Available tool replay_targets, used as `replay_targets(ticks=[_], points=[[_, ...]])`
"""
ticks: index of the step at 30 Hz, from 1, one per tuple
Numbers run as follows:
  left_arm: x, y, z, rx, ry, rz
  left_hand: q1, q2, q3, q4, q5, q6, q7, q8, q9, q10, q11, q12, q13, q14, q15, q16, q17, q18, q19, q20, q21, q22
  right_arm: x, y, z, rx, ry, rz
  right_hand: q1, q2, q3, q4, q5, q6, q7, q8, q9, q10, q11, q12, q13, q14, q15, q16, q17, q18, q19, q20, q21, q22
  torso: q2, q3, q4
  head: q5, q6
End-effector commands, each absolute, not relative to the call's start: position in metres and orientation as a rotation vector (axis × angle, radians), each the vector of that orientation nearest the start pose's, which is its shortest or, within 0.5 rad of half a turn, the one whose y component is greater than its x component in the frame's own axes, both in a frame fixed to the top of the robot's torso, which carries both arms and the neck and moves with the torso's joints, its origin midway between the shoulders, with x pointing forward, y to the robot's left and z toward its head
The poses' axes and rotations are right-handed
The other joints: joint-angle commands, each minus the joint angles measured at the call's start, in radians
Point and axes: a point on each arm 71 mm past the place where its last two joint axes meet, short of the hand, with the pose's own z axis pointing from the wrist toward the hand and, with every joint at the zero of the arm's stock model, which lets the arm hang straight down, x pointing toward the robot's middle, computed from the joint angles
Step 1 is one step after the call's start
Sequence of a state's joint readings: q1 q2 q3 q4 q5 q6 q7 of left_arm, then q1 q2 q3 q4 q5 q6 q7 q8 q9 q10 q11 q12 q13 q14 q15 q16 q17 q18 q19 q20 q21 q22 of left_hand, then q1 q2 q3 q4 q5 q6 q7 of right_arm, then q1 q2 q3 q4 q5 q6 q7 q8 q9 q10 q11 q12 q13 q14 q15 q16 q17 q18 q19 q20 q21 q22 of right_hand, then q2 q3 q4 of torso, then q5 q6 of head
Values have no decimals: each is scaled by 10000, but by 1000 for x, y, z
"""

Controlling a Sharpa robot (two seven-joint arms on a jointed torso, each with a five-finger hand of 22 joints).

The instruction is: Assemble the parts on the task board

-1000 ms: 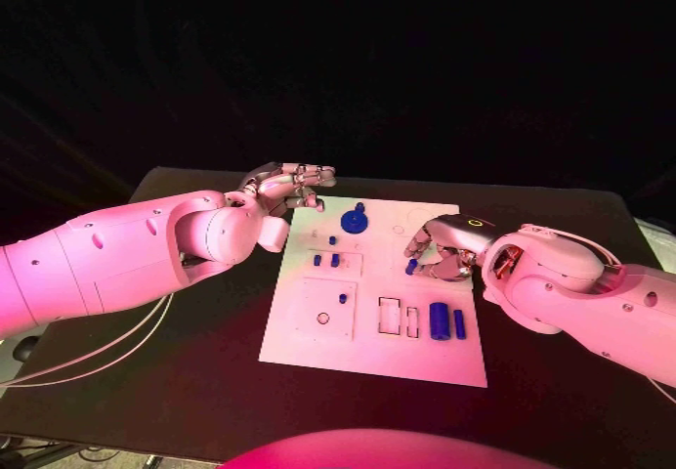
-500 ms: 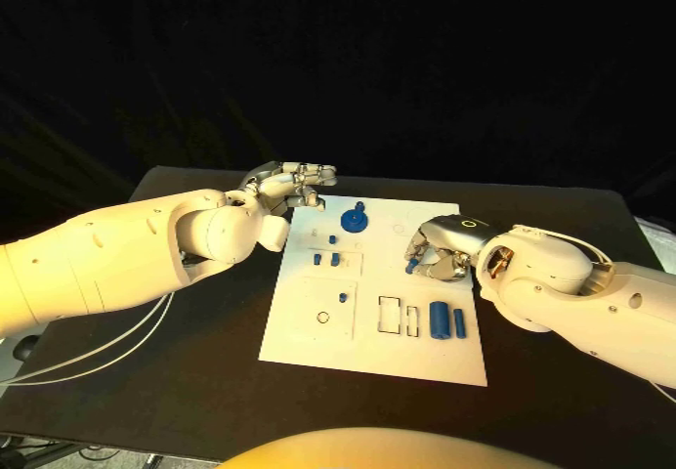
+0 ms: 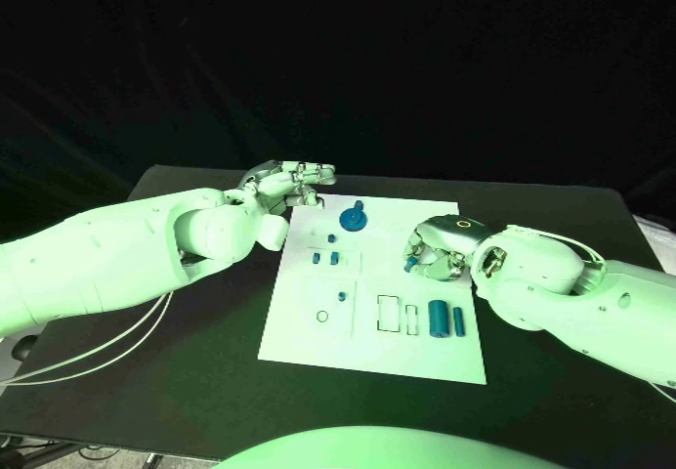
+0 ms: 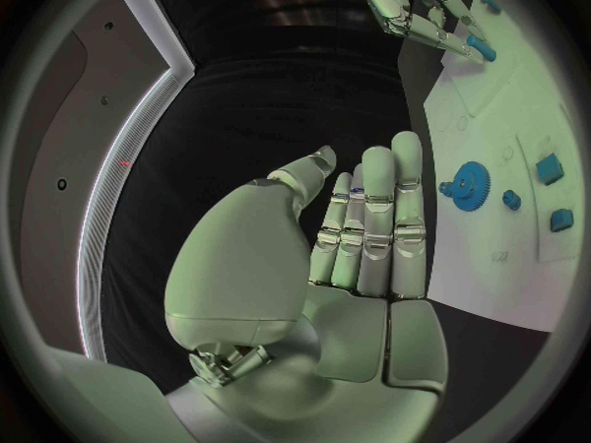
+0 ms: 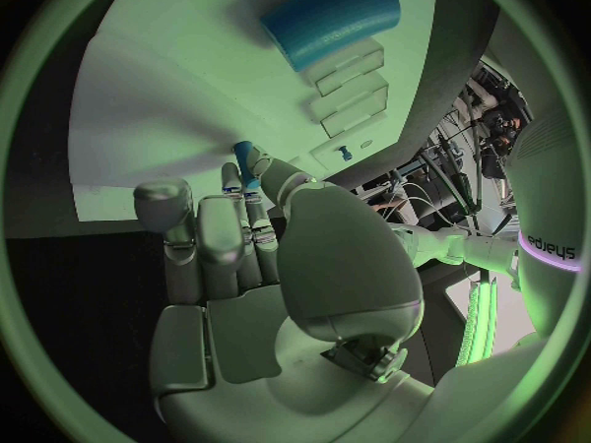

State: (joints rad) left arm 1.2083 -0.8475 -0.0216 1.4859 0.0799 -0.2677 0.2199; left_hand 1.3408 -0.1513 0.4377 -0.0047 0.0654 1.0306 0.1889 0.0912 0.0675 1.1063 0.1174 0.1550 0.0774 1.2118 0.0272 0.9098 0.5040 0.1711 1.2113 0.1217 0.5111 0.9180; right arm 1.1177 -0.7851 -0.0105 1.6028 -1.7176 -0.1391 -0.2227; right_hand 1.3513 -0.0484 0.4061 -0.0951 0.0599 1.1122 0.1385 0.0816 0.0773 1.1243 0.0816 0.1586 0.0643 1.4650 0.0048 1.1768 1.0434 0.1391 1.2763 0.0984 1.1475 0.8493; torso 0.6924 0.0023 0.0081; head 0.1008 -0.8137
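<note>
Right hand (image 3: pixel 440 252): positioned over the right edge of the task board (image 3: pixel 369 347), fingers curled down, pinching a small blue peg (image 5: pixel 247 161) between thumb and fingertips, as seen in the right wrist view. Peg tip several centimetres above the board surface, not in contact.

Left hand (image 3: pixel 289 183): located off the far-left corner of the task board, above the black table (image 3: pixel 169 391). Fingers straight and pressed side by side in the left wrist view, thumb lying alongside, nothing held.

Task board: white plate, centred on the table between the two hands.

Parts relative to the board:
- Blue gear (image 3: pixel 353 219): near the far edge, left of centre, just beside the left hand's fingertips.
- Small blue pins (image 3: pixel 325 258): below the gear, in the upper-left recess area.
- Single small blue pin (image 3: pixel 341 295): in the square panel at the lower left.
- Large blue cylinder (image 3: pixel 440 318) and a thinner blue cylinder (image 3: pixel 458 320): side by side, lying flat near the lower-right corner, just beside two empty rectangular slots (image 3: pixel 398 316).
</note>
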Motion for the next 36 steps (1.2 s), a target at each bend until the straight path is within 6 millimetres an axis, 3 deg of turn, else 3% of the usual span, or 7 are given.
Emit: replay_targets(ticks=[1,7,17,21,26,36], points=[[499,218,-182,-12896,15376,-15110,11,55,-54,15,44,-44,2,59,11,-50,-12,63,-5,-67,-2,-47,-8,115,1,42,-34,-9,454,-148,-212,-4347,17422,5427,-65,77,79,13,-49,193,-13,107,33,208,-48,7,2,216,-116,149,120,-94,176,-1,177,233,-1,-1,4,-19,-10],[499,218,-183,-12901,15405,-15115,11,55,-54,15,44,-44,2,59,11,-50,-12,63,-5,-67,-2,-47,-8,115,1,42,-34,-9,452,-147,-205,-3865,16613,5912,-21,197,250,5,-63,417,-82,189,71,507,-136,-6,12,325,-207,517,559,-209,470,-70,609,880,-2,3,14,-31,-3],[499,218,-183,-12752,15497,-15090,51,87,-54,-2,54,-60,11,62,8,-71,-8,81,-6,-75,1,-45,-20,114,3,42,-47,-22,443,-151,-190,-3231,15936,6725,33,218,366,-46,-67,490,-94,209,87,654,-173,-28,21,342,-236,610,657,-228,525,-111,716,1014,-17,-9,21,1,0],[498,218,-183,-12705,15584,-15096,80,97,-49,-18,58,-66,13,65,7,-81,-6,90,-6,-81,1,-45,-27,115,4,42,-53,-27,437,-148,-186,-3170,15954,7043,0,180,353,-41,-69,504,-93,212,91,676,-170,-39,21,342,-237,626,673,-228,524,-119,724,1018,-12,-13,-4,5,13],[498,216,-183,-12679,15681,-15162,134,123,-29,-47,67,-75,16,70,6,-98,-4,104,-8,-90,-1,-45,-38,117,8,38,-60,-35,429,-130,-185,-3299,16181,7691,-49,154,338,-18,-70,508,-94,209,91,687,-167,-58,18,336,-235,614,652,-226,516,-125,723,1008,-2,-5,7,30,32],[498,213,-183,-12696,15718,-15211,144,127,-26,-53,67,-77,18,72,6,-101,-3,109,-9,-94,-2,-46,-41,116,8,37,-62,-37,404,-77,-196,-3917,16472,9298,-77,155,338,0,-67,497,-91,199,89,682,-164,-79,14,329,-233,597,625,-219,498,-129,706,972,-7,-13,27,122,8]])
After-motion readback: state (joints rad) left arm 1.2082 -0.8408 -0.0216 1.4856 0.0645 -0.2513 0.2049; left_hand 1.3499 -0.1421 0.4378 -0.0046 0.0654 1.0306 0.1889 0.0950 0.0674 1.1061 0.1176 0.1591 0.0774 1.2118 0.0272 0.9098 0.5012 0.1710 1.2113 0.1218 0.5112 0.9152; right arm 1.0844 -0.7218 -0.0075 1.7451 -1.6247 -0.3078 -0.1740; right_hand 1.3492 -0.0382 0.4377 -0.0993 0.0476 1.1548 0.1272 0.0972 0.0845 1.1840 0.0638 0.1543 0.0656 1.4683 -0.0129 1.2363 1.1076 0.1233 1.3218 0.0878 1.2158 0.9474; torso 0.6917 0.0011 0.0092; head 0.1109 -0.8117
